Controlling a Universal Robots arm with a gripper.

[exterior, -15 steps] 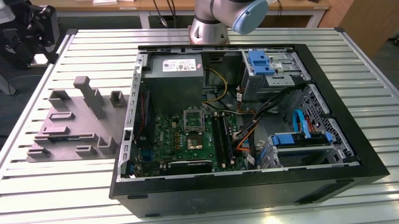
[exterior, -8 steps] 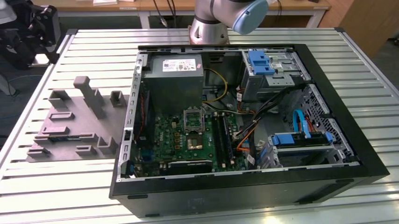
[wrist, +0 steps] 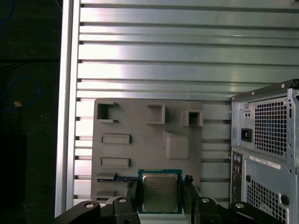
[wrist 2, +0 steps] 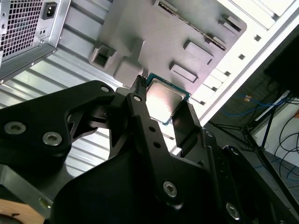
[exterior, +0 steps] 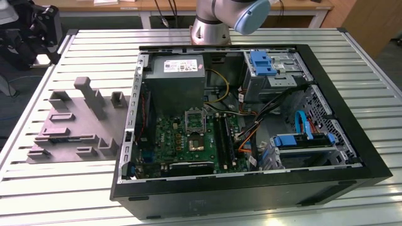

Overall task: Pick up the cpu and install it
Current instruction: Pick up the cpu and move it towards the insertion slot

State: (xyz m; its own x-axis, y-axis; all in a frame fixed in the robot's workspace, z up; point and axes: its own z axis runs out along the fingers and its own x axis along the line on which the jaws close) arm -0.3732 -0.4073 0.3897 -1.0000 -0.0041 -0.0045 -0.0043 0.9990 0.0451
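The cpu (wrist: 160, 195), a flat square chip with a shiny metal top and green edge, sits between my two black fingertips (wrist: 132, 190). My gripper (wrist: 160, 189) is shut on it, well above the grey moulded tray (wrist: 140, 116). In the second wrist view the cpu (wrist 2: 164, 99) shows in the same grip (wrist 2: 163, 100), with the tray (wrist 2: 159, 37) far behind it. The exterior view shows the tray (exterior: 69, 127) on the slatted table, to the left of the open computer case (exterior: 370, 160), whose green motherboard (exterior: 182, 141) lies exposed with its socket (exterior: 194, 118).
The arm's base (exterior: 210, 28) stands behind the case. Inside the case are a power supply (exterior: 176, 80), cables and blue drive brackets (exterior: 262, 63). The case's rear panel (wrist: 271, 140) stands close beside the tray. My dark gripper hangs in the air at the table's far left corner.
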